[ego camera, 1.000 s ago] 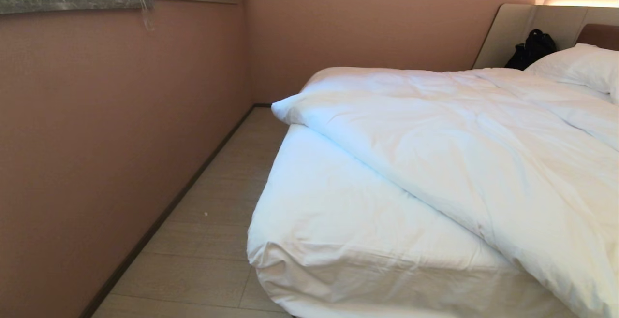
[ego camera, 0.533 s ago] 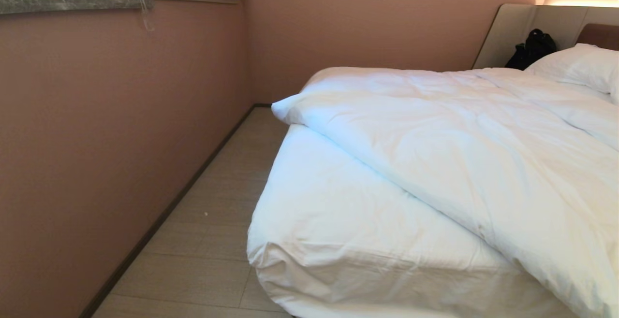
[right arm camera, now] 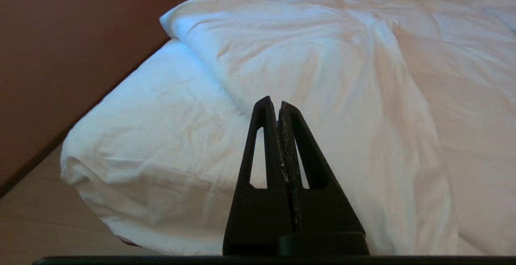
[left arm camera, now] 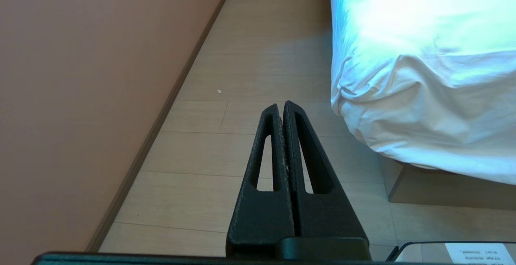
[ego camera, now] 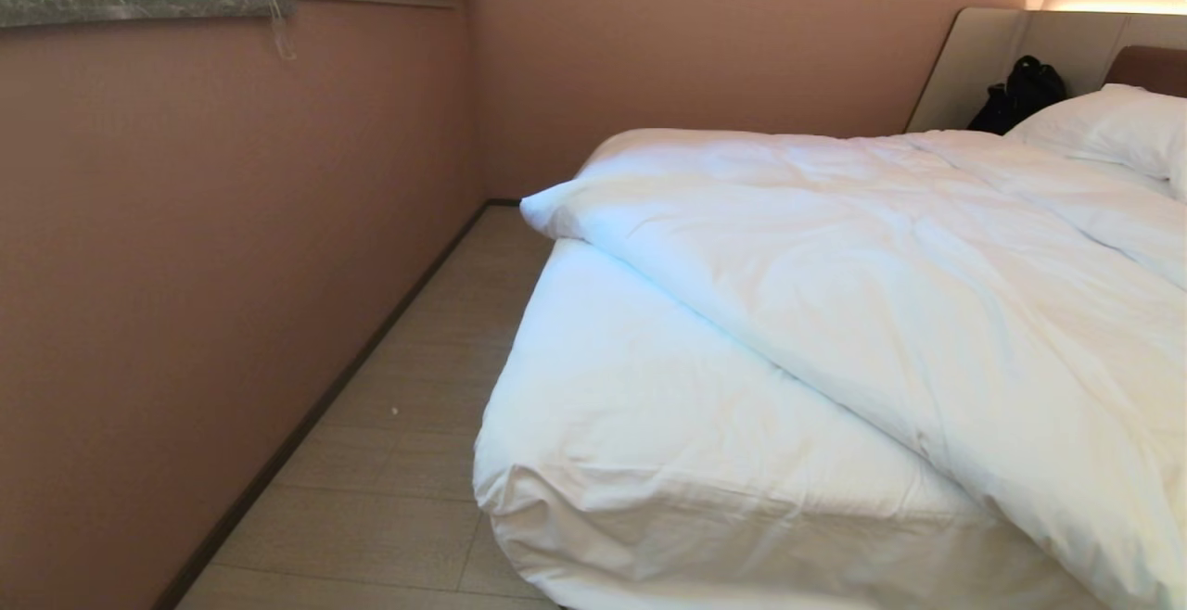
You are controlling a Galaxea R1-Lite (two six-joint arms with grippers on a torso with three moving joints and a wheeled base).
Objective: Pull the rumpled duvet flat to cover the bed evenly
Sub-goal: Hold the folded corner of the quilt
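Left gripper [left arm camera: 281, 106], fingers pressed together, empty, above pale plank floor [left arm camera: 250, 67]; sheeted bed [left arm camera: 419, 108] corner beside; pink wall [left arm camera: 80, 75].

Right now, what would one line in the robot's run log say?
duvet: rumpled, lying slantwise, near corner of bed uncovered | left end effector: shut, over floor | right end effector: shut, empty, facing duvet | pull: not begun

Head cam: high, angled down at bed [ego camera: 649, 425] corner, floor [ego camera: 399, 462] strip frame left. Left wrist cam: low, over floor, bed corner upper right. Right wrist cam: close, level across duvet [right arm camera: 342, 75]. All share that corner.
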